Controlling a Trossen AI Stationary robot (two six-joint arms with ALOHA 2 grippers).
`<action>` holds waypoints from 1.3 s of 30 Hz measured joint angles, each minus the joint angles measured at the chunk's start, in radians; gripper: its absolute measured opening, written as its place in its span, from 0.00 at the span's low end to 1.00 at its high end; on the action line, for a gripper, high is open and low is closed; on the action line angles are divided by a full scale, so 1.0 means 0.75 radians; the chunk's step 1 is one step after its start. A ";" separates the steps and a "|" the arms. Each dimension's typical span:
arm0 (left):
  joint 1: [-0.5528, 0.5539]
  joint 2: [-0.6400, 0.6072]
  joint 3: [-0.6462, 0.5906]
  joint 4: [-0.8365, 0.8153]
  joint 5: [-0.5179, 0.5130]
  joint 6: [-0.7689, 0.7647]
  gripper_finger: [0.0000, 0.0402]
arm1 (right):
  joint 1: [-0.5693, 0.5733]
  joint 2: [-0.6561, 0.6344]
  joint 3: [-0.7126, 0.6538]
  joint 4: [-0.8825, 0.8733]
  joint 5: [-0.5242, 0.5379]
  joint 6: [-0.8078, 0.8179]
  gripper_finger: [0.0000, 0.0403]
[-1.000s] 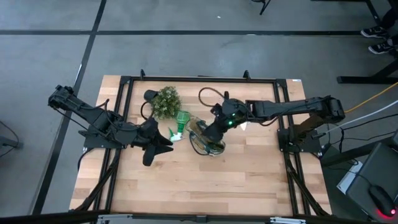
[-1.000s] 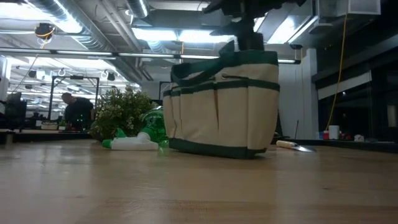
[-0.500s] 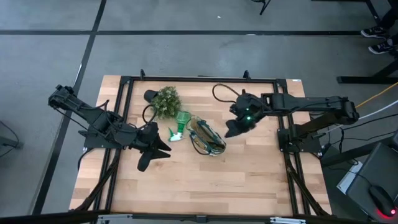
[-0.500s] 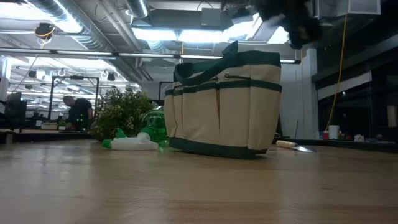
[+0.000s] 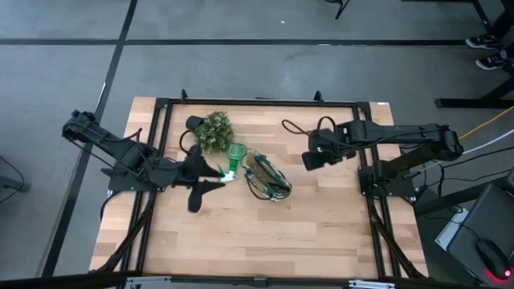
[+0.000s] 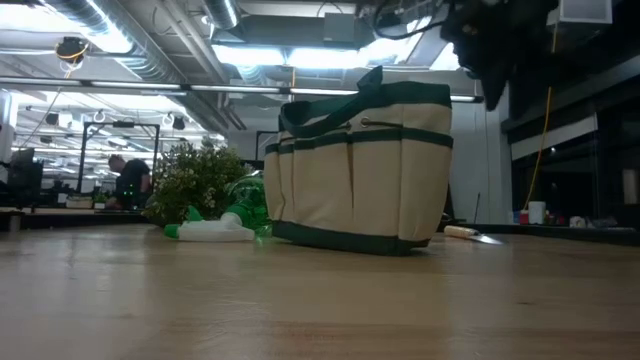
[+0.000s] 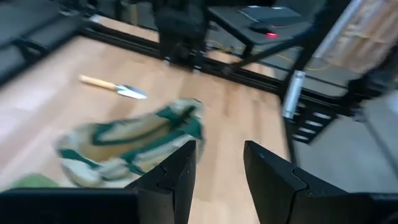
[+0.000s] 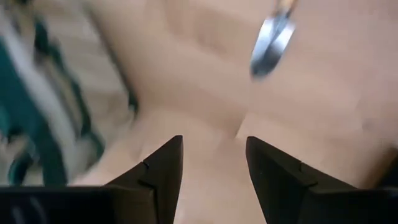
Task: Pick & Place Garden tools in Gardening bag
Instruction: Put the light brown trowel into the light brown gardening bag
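Observation:
The beige gardening bag (image 5: 269,178) with green trim stands upright mid-table, mouth up; it also shows in the low view (image 6: 360,170). The green-and-white plastic piece (image 5: 230,163) lies on the table left of the bag, by the potted plant (image 5: 214,131). The wooden-handled trowel (image 7: 113,87) lies flat on the table right of the bag; its blade shows in the right wrist view (image 8: 272,43). The pruning shears show in no view. My left gripper (image 5: 214,179) is open, just left of the plastic piece. My right gripper (image 5: 309,159) is open and empty above the table right of the bag.
The bushy plant in its black pot lies on its side at the far side, left of the bag. A black frame (image 5: 257,102) runs around the table's edges. Bare wood lies on the near side of the bag (image 5: 265,233).
My right gripper has gone from above the bag's mouth toward the table's right edge and now hangs over the trowel's place. My left gripper has turned a little toward the green-and-white piece. The bag and the tools on the table have stayed put.

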 joint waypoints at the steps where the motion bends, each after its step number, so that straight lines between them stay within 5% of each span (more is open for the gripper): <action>1: 0.017 0.001 0.000 -0.001 -0.011 0.026 0.32 | -0.010 0.001 0.000 0.002 0.048 0.000 0.44; 7: 0.184 0.001 0.000 -0.002 0.095 0.126 0.32 | -0.112 0.014 -0.019 0.023 0.215 -0.009 0.44; 13: 0.385 0.001 0.000 -0.066 0.236 0.256 0.32 | -0.260 0.030 -0.111 0.105 0.218 -0.116 0.44; 21: 0.619 0.001 0.000 -0.302 0.309 0.288 0.32 | -0.432 0.033 -0.335 0.517 0.172 -0.259 0.44; 32: 0.781 0.001 0.000 -0.402 0.314 0.295 0.32 | -0.608 0.034 -0.656 0.830 0.100 -0.377 0.44; 39: 0.846 0.001 0.000 -0.358 0.395 0.206 0.32 | -0.631 0.034 -0.679 1.018 0.098 -0.550 0.44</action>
